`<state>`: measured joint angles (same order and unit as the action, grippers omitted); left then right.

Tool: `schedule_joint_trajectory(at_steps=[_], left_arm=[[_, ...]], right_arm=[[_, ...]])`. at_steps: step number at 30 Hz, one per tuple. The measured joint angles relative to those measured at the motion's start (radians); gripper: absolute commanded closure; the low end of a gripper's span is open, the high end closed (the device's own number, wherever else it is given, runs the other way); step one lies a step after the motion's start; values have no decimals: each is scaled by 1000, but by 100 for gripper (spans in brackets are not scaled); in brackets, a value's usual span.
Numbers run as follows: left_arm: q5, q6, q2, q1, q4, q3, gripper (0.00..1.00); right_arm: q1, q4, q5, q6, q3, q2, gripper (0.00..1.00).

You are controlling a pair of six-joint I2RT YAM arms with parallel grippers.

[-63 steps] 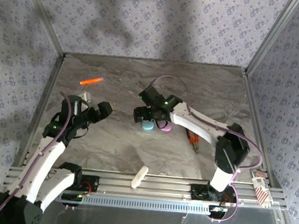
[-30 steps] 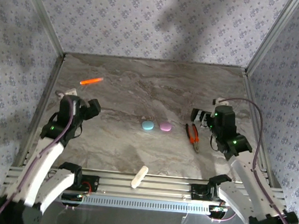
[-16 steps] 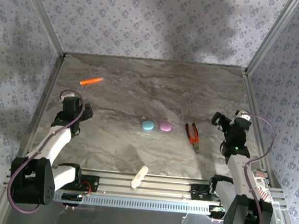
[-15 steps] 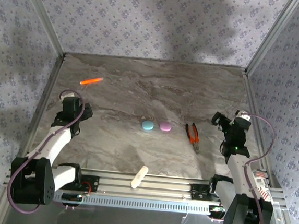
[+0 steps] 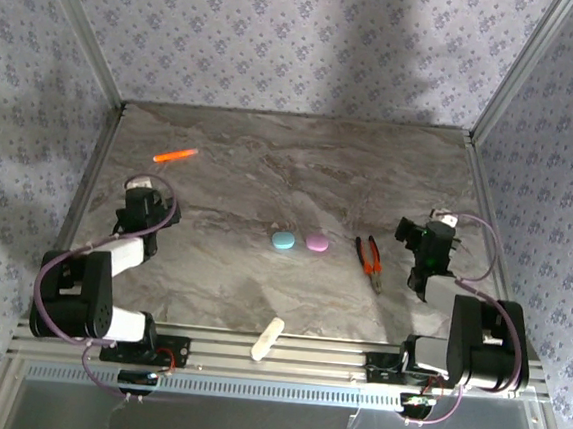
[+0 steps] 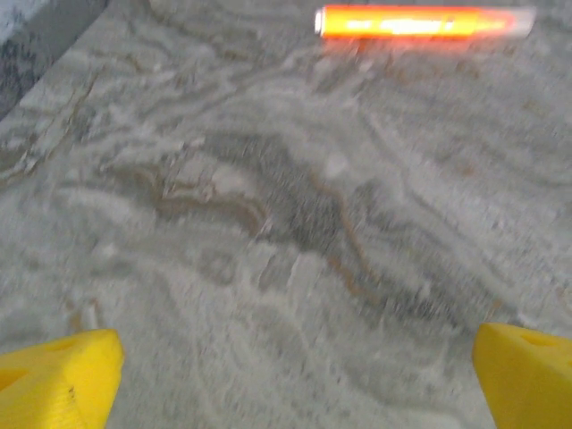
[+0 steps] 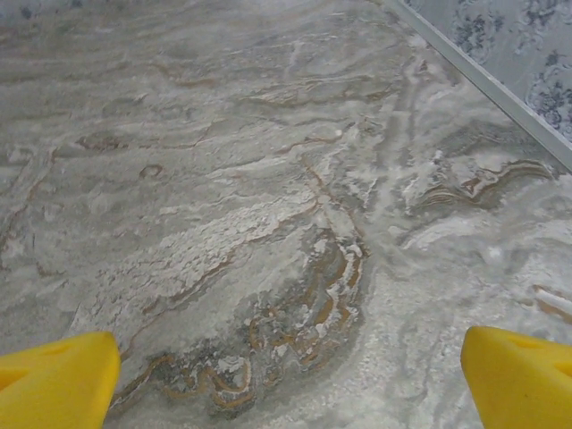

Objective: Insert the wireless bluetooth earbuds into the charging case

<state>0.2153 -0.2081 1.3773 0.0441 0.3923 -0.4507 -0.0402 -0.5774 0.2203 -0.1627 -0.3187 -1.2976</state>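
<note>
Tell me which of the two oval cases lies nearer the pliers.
The pink case, the right-hand one of the pair. The teal case sits just to its left, so the pink one lies between it and the pliers.

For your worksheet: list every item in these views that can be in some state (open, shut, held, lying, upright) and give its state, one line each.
Left gripper: open, holding nothing.
Right gripper: open, holding nothing.
Teal case: shut, lying flat on the table.
Pink case: shut, lying flat beside the teal one.
Pliers: lying flat; too small to tell if open or shut.
Orange marker: lying on its side.
</note>
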Motion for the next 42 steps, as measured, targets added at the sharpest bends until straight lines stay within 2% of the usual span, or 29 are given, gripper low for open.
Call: schedule_joint_trajectory(at_steps=[4, 10, 14, 16, 20, 42], left_arm=[[-13, 24, 27, 5, 69, -16, 0], [-30, 50, 14, 6, 191, 25, 0], [-52, 68, 41, 7, 368, 121, 0], [-75, 79, 91, 7, 394, 130, 0], [-97, 113, 162, -9, 391, 95, 0], [-96, 148, 162, -35, 409, 67, 0]], right_arm=[[14, -129, 9, 54, 0, -57, 0], [66, -188, 11, 135, -13, -146, 0], [58, -235, -48, 172, -27, -199, 0], [45, -227, -83, 179, -35, -217, 0], [26, -219, -129, 180, -50, -217, 0], [18, -212, -184, 182, -60, -217, 0]])
